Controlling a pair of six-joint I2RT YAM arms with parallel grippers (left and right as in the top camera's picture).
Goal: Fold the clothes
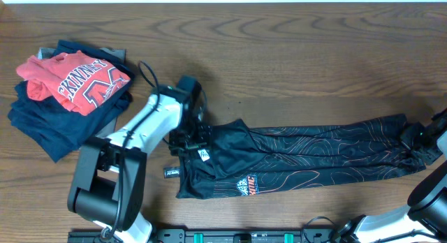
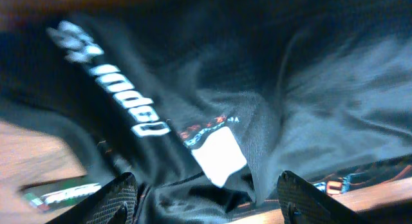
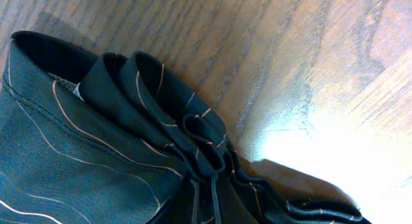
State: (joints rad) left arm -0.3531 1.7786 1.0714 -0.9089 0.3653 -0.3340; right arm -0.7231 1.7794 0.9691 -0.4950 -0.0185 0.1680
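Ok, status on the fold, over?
Left gripper open over waistband. Right gripper at leg hems, fabric bunched there, grip unconfirmed. Black garment laid out full length. Red shirt pile well clear.

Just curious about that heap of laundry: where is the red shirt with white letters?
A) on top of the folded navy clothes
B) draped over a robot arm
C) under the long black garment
A: the overhead view shows the red shirt lying on the navy pile, well apart from the black garment.
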